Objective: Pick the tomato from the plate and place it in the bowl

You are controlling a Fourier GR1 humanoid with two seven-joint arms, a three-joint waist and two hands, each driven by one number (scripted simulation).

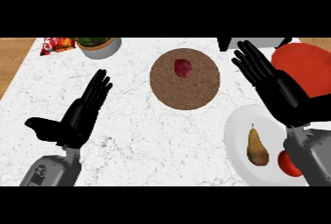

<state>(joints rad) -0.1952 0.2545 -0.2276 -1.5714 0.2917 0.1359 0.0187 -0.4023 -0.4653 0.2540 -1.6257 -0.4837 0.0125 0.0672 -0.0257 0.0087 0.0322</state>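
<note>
Head view, over a marbled surface (pixel 129 144). Left robot hand (pixel 77 116) open with straight fingers, resting. Right robot hand (pixel 275 85) spread, holding nothing, between one white plate (pixel 236 127) and one red bowl (pixel 315 63). One tomato (pixel 286 162) on the plate beside one pear (pixel 257 148), partly hidden by the forearm. Likely pre-grasp; next, drawing back and closing round the tomato.

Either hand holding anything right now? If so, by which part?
Nothing held. Left hand and right hand both open; tomato sits on the white plate.
</note>
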